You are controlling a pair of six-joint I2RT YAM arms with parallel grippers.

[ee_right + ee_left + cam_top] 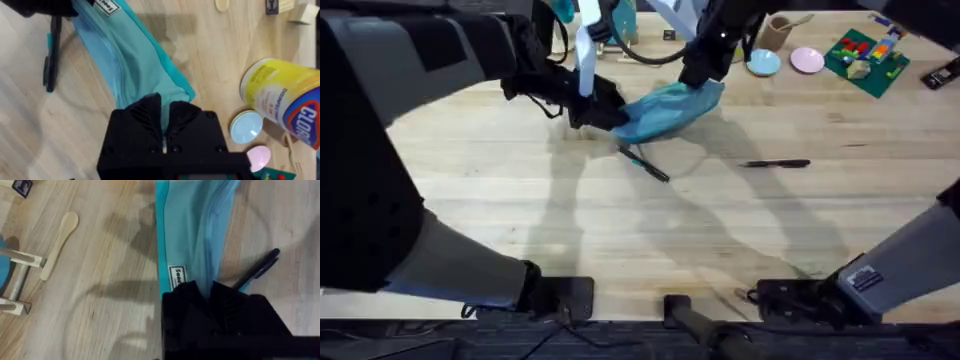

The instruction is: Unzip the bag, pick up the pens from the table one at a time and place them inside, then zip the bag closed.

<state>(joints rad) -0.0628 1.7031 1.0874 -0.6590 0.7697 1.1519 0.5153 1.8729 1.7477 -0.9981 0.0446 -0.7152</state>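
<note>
My left gripper (pixel 603 112) pinches one end of the turquoise fabric pouch (pixel 665 108) and my right gripper (pixel 705 82) clamps the other. Its zipper runs between them across the pale wooden table (pixel 620 230), lifted taut.
</note>
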